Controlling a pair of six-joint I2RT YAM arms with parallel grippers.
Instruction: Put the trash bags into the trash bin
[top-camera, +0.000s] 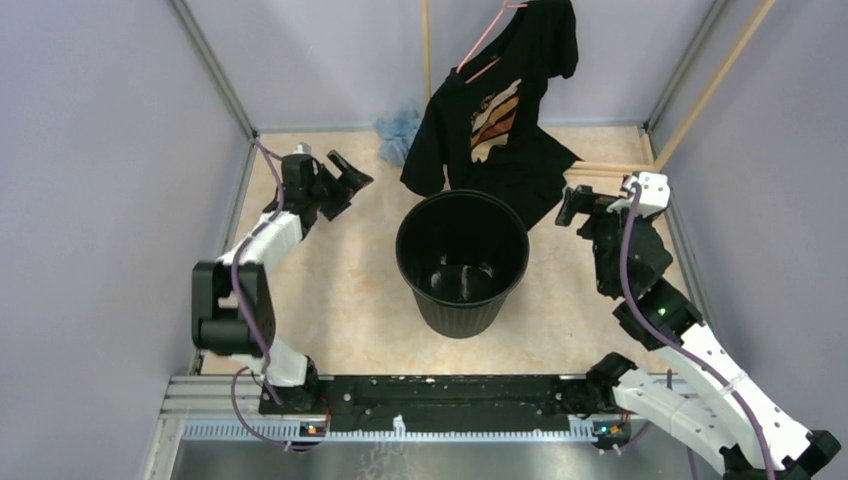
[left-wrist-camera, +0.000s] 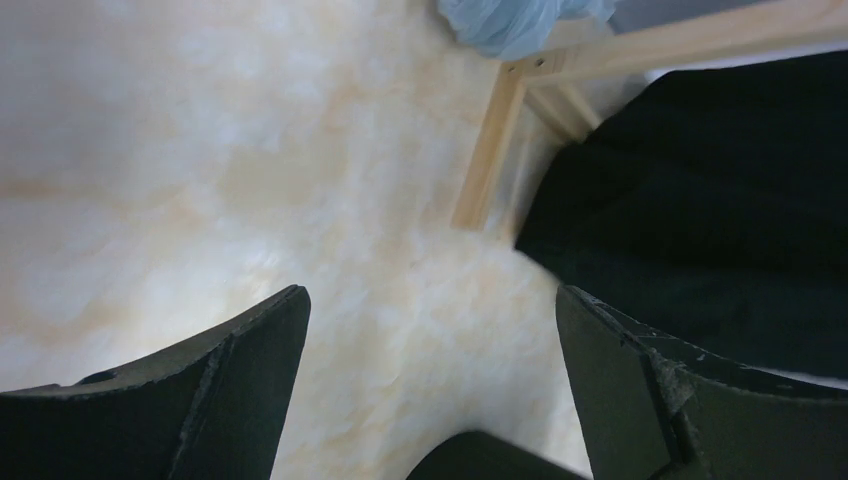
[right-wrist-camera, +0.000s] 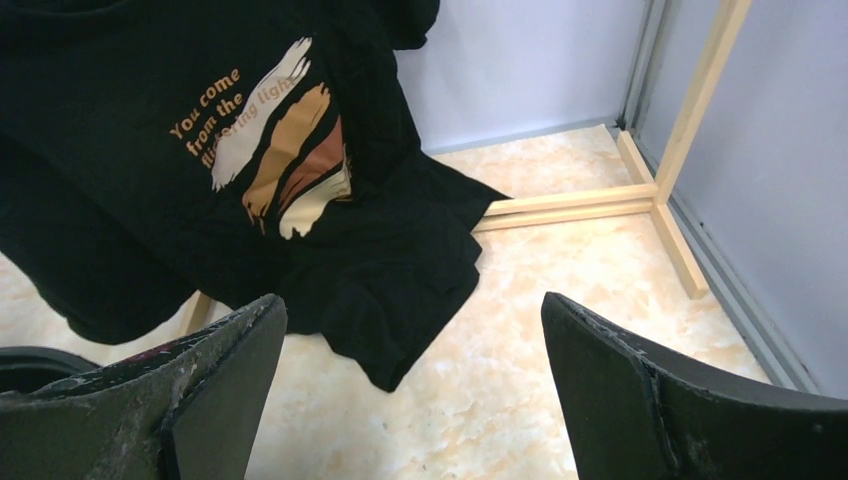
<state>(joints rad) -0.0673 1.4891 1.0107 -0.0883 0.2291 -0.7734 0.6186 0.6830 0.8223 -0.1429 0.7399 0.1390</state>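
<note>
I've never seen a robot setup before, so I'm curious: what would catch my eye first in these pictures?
A round black trash bin stands in the middle of the table, and it looks empty. Behind it, a black T-shirt with an orange print hangs from a pink hanger, its hem draping onto the table. A crumpled pale blue trash bag lies at the back, just left of the shirt.

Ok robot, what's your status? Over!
Left gripper, right gripper open, empty. Trash bag bunched by far wall. Trash bin upright, centre. T-shirt hangs beside bag.
</note>
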